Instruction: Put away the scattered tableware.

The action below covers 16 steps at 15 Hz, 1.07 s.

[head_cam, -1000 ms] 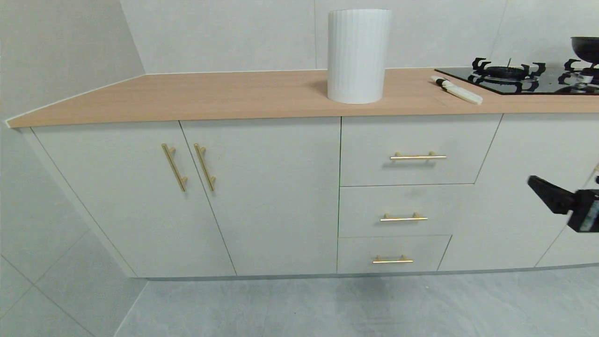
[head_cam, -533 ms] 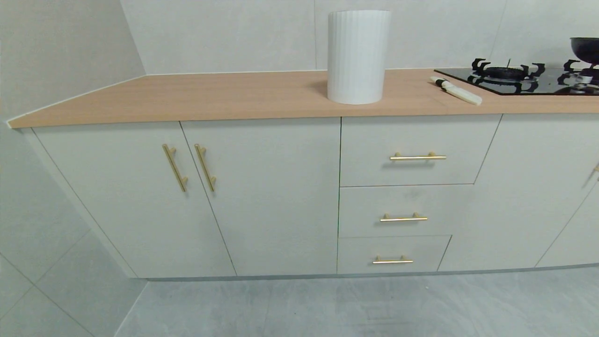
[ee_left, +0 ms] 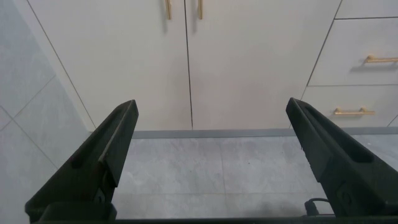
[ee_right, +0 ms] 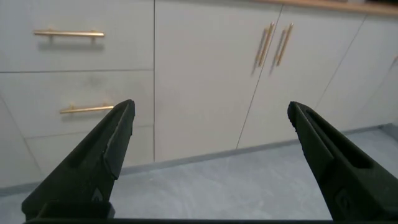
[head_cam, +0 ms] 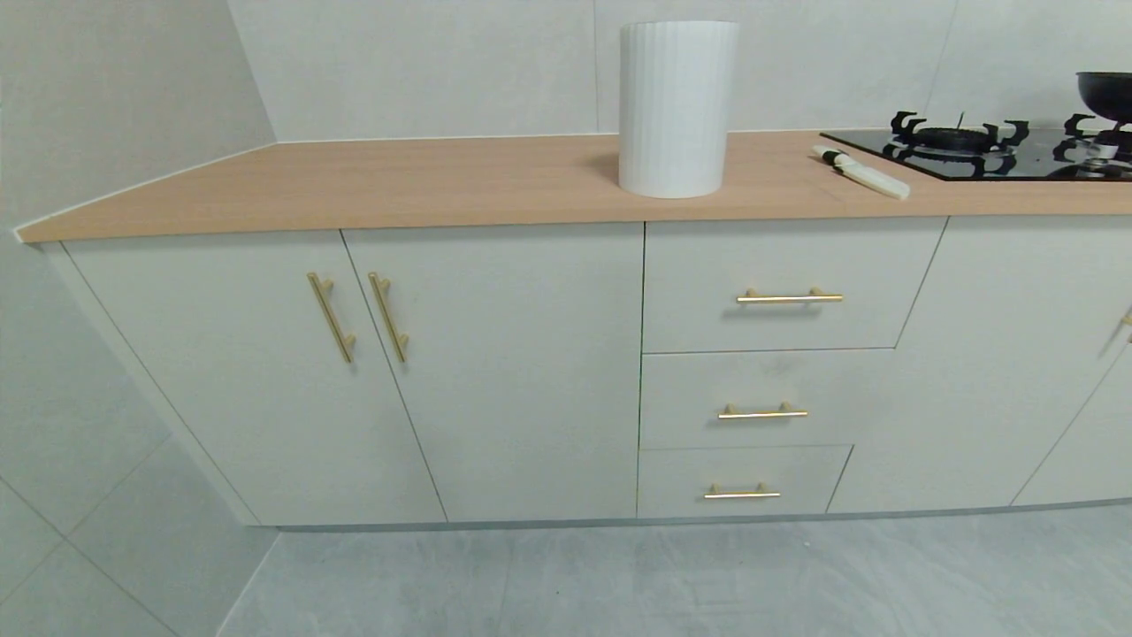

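Left gripper (ee_left: 210,104) and right gripper (ee_right: 210,104) both gape wide and empty, low before the cabinet fronts (head_cam: 522,372) under the white canister (head_cam: 677,106); the right has dropped out of the head view, so I judge no reach begun; right of the canister the white utensil (head_cam: 860,170) lies flat, long axis diagonal, black-banded end toward the wall.

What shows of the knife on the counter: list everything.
The knife lies flat on the wooden countertop, between the white ribbed cylinder and the black gas hob, close to the hob's corner. It is slim and pale: a short white end, a black band, then a longer cream length, blade or sheath. It lies slanted, cream end toward the counter's front edge. Nothing but the countertop seems to touch it.
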Available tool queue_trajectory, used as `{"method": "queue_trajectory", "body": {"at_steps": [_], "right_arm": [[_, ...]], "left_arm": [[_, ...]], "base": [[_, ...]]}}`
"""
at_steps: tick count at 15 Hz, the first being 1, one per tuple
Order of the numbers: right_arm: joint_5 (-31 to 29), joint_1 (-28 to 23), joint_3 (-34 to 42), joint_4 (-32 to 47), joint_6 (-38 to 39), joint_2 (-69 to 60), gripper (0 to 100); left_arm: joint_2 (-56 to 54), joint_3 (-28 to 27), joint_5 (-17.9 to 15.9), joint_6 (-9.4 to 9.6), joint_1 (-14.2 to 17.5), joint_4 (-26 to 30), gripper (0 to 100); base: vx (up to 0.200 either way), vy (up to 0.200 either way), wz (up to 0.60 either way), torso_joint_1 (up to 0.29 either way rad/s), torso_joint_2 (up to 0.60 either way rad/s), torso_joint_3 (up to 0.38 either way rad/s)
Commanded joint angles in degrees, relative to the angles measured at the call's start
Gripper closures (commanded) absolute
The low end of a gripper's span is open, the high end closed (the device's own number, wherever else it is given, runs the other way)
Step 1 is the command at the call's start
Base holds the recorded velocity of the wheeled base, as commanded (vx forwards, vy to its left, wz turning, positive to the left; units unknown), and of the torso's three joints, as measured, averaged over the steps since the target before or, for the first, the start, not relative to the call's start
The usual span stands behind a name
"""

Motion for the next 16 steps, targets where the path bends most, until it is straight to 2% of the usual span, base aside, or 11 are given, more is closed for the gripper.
{"method": "queue_trajectory", "body": {"at_steps": [1, 4, 6, 9, 16], "right_arm": [[1.0, -1.0, 2.0, 0.1, 0.0, -3.5, 0], [15.5, -1.0, 8.1, -1.0, 8.0, -3.5, 0], [20.3, -1.0, 12.3, -3.0, 10.1, -3.5, 0], [21.2, -1.0, 18.3, -6.5, 10.0, -3.5, 0], [21.4, -1.1, 18.3, -5.9, 9.9, -3.5, 0]], "left_arm": [[0.0, 0.0, 0.0, 0.0, 0.0, 0.0, 0], [0.0, 0.0, 0.0, 0.0, 0.0, 0.0, 0], [0.0, 0.0, 0.0, 0.0, 0.0, 0.0, 0], [0.0, 0.0, 0.0, 0.0, 0.0, 0.0, 0], [0.0, 0.0, -0.1, 0.18, 0.0, 0.0, 0]], "base": [[0.0, 0.0, 0.0, 0.0, 0.0, 0.0], [0.0, 0.0, 0.0, 0.0, 0.0, 0.0], [0.0, 0.0, 0.0, 0.0, 0.0, 0.0], [0.0, 0.0, 0.0, 0.0, 0.0, 0.0], [0.0, 0.0, 0.0, 0.0, 0.0, 0.0]]}}
